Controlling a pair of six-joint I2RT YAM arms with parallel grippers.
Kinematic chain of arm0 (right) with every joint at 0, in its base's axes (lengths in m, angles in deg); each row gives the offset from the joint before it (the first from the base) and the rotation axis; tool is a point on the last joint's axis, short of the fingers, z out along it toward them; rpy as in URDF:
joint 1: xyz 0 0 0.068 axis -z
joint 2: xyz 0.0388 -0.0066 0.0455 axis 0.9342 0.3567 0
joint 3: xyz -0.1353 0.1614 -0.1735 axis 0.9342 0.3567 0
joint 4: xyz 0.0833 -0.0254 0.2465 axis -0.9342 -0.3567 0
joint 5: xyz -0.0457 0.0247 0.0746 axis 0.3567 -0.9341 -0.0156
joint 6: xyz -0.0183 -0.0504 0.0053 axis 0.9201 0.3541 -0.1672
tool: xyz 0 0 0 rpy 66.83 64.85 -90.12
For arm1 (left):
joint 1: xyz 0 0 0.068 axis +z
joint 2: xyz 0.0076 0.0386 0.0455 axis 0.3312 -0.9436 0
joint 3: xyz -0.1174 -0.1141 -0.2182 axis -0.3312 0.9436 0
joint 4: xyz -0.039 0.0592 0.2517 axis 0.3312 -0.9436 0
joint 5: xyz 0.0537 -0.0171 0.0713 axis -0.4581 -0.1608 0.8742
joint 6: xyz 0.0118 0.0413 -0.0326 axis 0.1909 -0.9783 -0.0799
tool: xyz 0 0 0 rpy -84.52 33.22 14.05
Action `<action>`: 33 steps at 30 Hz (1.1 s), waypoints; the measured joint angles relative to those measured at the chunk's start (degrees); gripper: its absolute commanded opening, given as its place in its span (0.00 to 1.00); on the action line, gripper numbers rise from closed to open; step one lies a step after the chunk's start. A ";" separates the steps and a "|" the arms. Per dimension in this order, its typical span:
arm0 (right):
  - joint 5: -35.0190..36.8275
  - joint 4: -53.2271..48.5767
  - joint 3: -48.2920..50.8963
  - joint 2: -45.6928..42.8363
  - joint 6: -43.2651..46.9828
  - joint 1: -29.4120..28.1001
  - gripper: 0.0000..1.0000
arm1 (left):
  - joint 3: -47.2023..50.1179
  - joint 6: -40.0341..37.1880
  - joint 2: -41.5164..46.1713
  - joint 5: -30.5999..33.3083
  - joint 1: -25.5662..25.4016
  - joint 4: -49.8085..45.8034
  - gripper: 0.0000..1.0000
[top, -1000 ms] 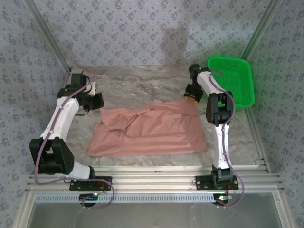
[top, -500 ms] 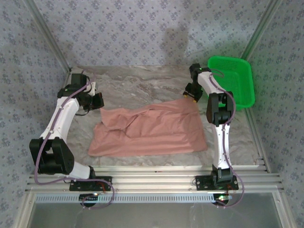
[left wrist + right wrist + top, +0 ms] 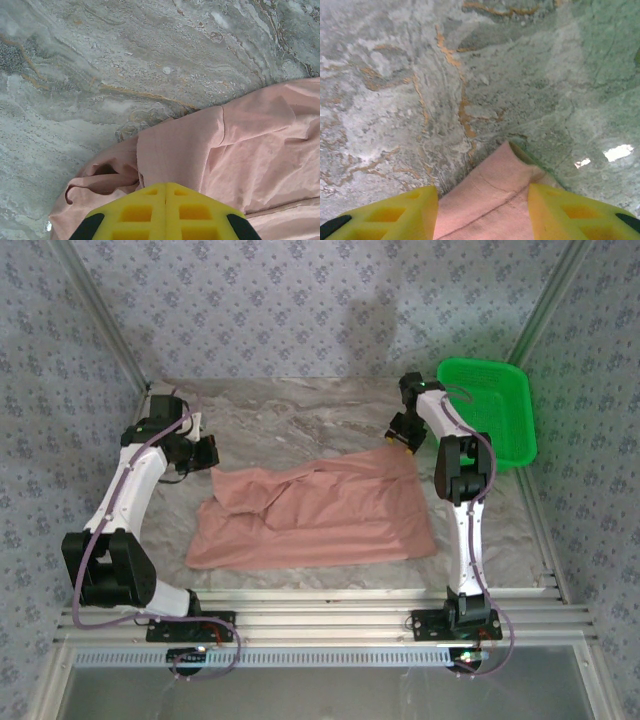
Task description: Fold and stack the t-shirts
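Observation:
The salmon-pink t-shirt [image 3: 320, 515] lies crumpled and partly folded across the middle of the marble table, its print hidden. My left gripper [image 3: 207, 453] is at the shirt's far left corner. In the left wrist view its yellow fingers [image 3: 150, 210] are pressed together, and a flap of the pink cloth [image 3: 180, 150] runs straight out from their tip. My right gripper [image 3: 400, 440] hovers at the shirt's far right corner. Its fingers [image 3: 400, 210] stand wide apart over the pointed cloth corner [image 3: 492, 195], which rests loose on the table.
A green plastic basket [image 3: 490, 410] sits at the far right, just beyond my right arm. Bare marble tabletop [image 3: 300, 410] stretches behind the shirt. Patterned walls and metal posts close in the sides.
My right gripper has moved slightly and is still over the shirt corner. The left arm and the shirt have hardly moved.

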 measured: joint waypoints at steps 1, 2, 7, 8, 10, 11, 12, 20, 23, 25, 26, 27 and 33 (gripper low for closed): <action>0.17 -0.07 -0.52 0.35 -0.17 0.00 0.51 | 0.02 0.00 0.00 0.00 0.00 0.00 0.00; 0.31 -0.20 -0.90 0.66 -0.22 0.00 0.50 | 0.02 0.00 0.00 0.00 0.00 0.00 0.00; 1.79 -2.56 -5.01 2.99 -0.61 -0.09 0.44 | 0.44 0.00 0.17 0.00 0.00 -0.02 0.00; 2.03 -3.21 -6.03 3.56 -0.63 -0.24 0.41 | 0.50 0.02 0.22 0.00 0.00 -0.02 0.00; 2.62 -4.35 -8.20 4.87 -0.63 -0.46 0.35 | 0.57 0.02 0.26 0.00 0.00 0.00 0.00; 2.82 -4.68 -8.68 5.16 -0.59 -0.57 0.31 | 0.59 0.02 0.28 -0.02 0.00 0.00 0.00; 3.06 -4.96 -8.96 5.33 -0.57 -0.70 0.25 | 0.61 0.02 0.31 0.00 0.00 -0.02 0.00; 3.41 -5.42 -8.98 5.42 -0.50 -1.42 0.00 | 0.61 -0.15 0.33 0.00 0.00 -0.02 0.00; 3.34 -5.22 -8.92 5.29 -0.50 -1.40 0.00 | 0.61 -0.15 0.33 0.00 0.02 -0.02 0.00; 2.91 -4.13 -8.33 4.85 -0.50 -1.36 0.00 | 0.55 -0.15 0.31 -0.02 0.26 -0.02 0.00; 2.71 -3.54 -7.96 4.63 -0.50 -1.36 0.00 | 0.37 -0.13 0.28 -0.02 0.48 -0.07 0.00; 2.45 -2.43 -7.19 4.22 -0.50 -1.36 0.00 | -0.15 -0.15 0.13 0.00 0.79 -0.26 0.00; 1.49 2.34 -3.78 0.66 -0.31 -0.92 0.00 | -10.84 -0.15 -3.85 0.48 3.69 -0.33 0.00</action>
